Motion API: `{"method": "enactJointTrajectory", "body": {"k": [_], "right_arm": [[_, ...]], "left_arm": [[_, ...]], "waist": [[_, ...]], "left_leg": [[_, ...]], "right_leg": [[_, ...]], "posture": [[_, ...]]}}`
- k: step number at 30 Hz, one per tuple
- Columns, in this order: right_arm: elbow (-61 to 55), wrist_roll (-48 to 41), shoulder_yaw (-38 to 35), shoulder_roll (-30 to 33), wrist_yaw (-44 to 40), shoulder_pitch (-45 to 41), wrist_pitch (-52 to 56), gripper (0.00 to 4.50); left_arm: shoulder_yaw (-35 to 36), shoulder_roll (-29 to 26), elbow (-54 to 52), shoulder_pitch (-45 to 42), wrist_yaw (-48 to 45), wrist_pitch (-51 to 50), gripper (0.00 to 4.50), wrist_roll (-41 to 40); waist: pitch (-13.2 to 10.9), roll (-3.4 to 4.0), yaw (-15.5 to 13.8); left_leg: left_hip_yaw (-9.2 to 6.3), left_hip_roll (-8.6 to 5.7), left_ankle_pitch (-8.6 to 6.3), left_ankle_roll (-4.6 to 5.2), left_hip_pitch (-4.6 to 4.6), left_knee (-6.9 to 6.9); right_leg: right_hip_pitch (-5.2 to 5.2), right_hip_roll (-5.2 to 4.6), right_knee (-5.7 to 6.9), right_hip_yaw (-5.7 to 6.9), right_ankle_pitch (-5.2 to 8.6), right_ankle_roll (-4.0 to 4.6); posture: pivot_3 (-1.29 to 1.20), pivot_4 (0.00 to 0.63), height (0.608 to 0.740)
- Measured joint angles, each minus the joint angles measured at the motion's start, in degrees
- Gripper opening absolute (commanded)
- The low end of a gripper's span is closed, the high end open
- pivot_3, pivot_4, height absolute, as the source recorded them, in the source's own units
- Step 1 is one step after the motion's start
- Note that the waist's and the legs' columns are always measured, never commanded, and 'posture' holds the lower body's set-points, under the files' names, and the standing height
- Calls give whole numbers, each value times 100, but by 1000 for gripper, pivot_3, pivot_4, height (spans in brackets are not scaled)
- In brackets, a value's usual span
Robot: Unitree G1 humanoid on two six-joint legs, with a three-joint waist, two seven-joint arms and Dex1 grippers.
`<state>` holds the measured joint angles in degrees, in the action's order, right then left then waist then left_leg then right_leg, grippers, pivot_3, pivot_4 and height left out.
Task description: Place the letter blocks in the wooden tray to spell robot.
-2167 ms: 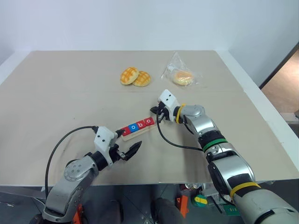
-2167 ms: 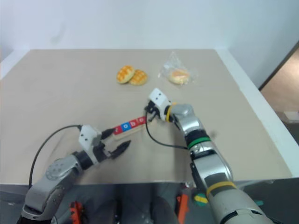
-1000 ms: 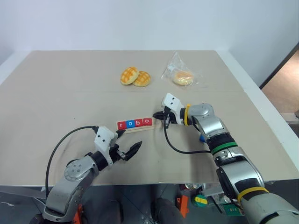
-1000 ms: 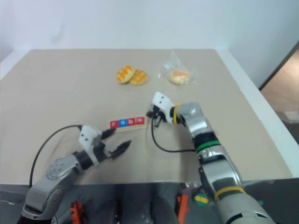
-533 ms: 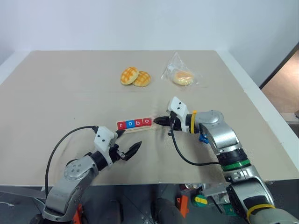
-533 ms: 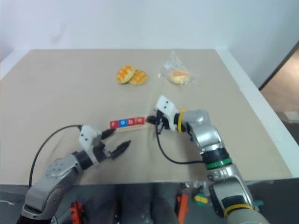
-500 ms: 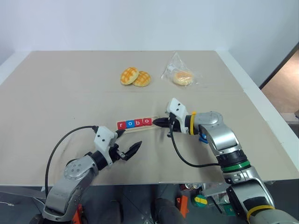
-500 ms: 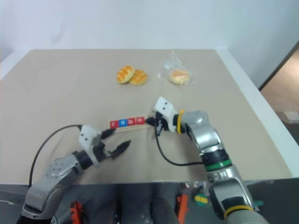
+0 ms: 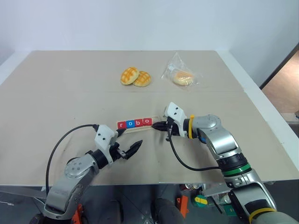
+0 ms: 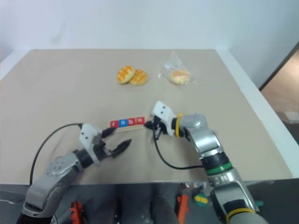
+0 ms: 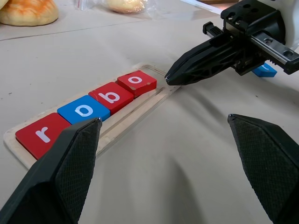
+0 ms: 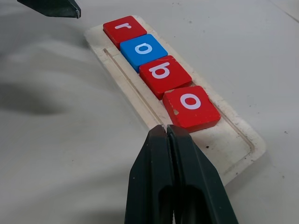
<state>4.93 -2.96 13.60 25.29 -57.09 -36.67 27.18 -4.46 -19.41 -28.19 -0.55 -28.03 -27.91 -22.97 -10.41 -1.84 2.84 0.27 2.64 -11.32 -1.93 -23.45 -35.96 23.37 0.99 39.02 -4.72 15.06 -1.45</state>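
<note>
Two buns [image 9: 135, 77], bagged bun [image 9: 182, 77] far behind wooden tray [image 9: 135, 127].

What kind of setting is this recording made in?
Probably an indoor lab or test room: a plain beige table against a bare white wall, laid with staged props, a wooden tray of letter blocks and buns.

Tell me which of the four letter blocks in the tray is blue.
The second from the r end, the first "o". Its neighbours, "r", "b" and the last "o", are red.
</note>
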Motion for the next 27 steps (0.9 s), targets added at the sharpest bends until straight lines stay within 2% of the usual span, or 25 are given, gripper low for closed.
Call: {"method": "enactJointTrajectory", "body": {"k": [27], "right_arm": [[999, 137, 227, -200, 60, -472, -613, 22]], "left_arm": [[-11, 12, -1, 76, 24, 1, 4500, 24]], "waist": [[0, 0, -2]], "left_leg": [[1, 0, 0, 0, 0, 1]], "right_leg": [[0, 0, 0, -1, 0, 0]], "posture": [[0, 150, 740]]}}
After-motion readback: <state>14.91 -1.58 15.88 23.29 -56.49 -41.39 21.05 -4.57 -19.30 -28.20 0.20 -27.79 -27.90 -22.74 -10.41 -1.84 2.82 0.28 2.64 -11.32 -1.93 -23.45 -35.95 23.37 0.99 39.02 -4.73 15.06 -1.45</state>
